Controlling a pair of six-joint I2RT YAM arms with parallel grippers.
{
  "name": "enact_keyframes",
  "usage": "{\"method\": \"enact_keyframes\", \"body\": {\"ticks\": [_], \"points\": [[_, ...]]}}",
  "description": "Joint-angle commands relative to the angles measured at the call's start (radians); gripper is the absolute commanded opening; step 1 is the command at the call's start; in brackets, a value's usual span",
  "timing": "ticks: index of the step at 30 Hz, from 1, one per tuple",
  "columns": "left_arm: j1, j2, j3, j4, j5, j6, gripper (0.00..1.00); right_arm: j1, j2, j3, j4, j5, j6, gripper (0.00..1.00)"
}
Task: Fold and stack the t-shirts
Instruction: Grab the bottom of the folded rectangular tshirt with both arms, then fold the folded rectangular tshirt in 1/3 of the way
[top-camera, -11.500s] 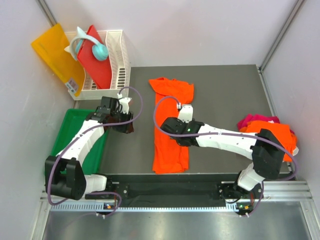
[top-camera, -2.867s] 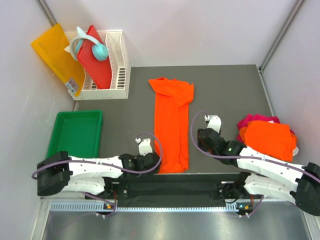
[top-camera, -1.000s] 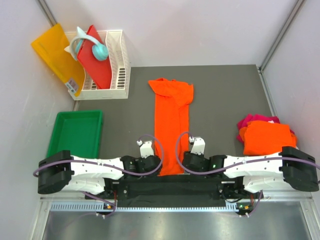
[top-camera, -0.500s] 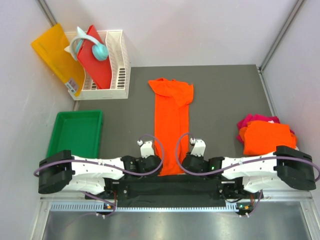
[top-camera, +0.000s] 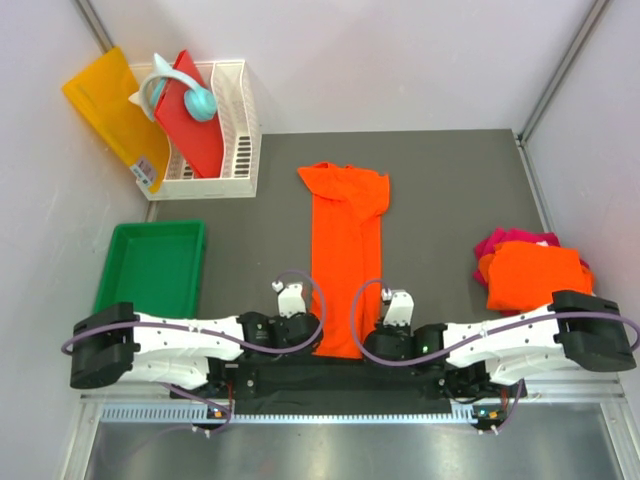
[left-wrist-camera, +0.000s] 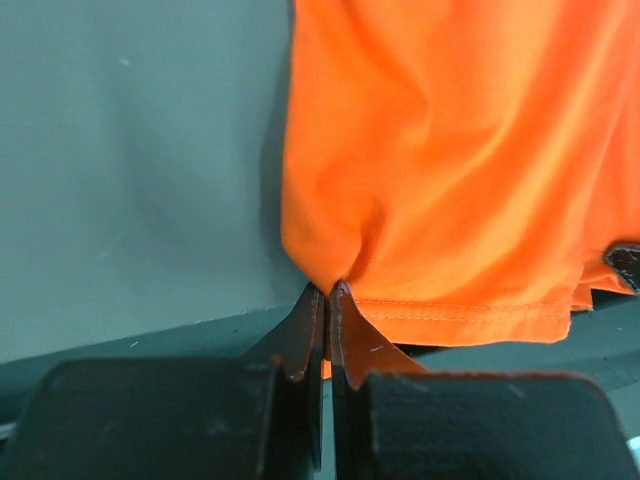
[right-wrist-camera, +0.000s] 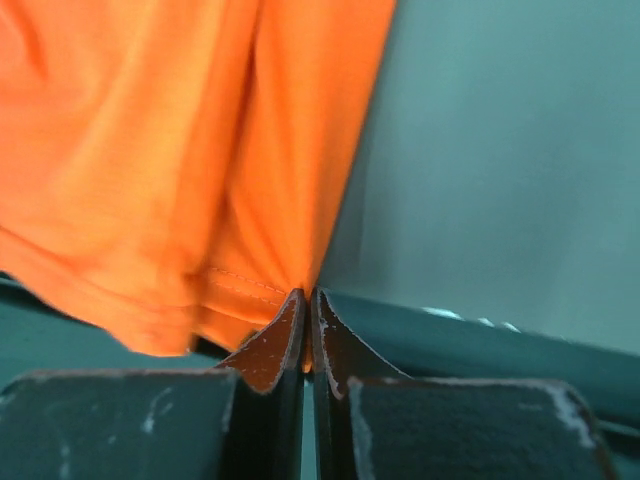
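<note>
A dark grey counter (top-camera: 450, 180) holds everything. At the back left stands a white basket (top-camera: 240, 130) with a red board (top-camera: 195, 135) leaning in it, and blue-green headphones (top-camera: 195, 98) hang over the board. A yellow-orange sheet (top-camera: 110, 105) leans on the wall just beside the basket. A green tray (top-camera: 150, 270) sits near the left edge. On the right side lies a folded orange t-shirt (top-camera: 530, 275) on top of a pink t-shirt (top-camera: 505, 240). Purple cables (top-camera: 300, 285) loop up from both arms, close to the near end of the long shirt.

The yellow-orange sheet has a small pale sticker low down, but it is too small to read.

The long orange t-shirt (top-camera: 345, 250) lies in the middle of the counter as a narrow strip, running from near the arms toward the back. The left gripper (left-wrist-camera: 327, 290) is pressed together and pinches the near left corner of this shirt, right at the stitched hem. The right gripper (right-wrist-camera: 305, 295) is pressed together too and pinches the near right corner. Both corners sit at the near edge of the counter
</note>
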Motion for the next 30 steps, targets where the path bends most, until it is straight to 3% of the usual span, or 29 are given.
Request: {"method": "enact_keyframes", "body": {"ticks": [1,13,17,25,30], "points": [[-0.006,-0.075,0.093,-0.163,-0.110,0.045,0.00,0.039,-0.047,0.088,-0.267,0.080,0.057,0.00],[-0.006,-0.121,0.161,-0.250,-0.187,0.045,0.00,0.013,-0.093,0.170,-0.394,0.207,0.046,0.00],[-0.006,-0.108,0.198,-0.269,-0.234,0.068,0.00,-0.036,-0.113,0.206,-0.391,0.241,-0.033,0.00],[0.002,-0.016,0.301,-0.244,-0.386,0.184,0.00,-0.251,-0.123,0.251,-0.229,0.241,-0.328,0.00],[0.108,0.038,0.356,-0.189,-0.362,0.305,0.00,-0.395,-0.086,0.281,-0.128,0.207,-0.474,0.00]]}}
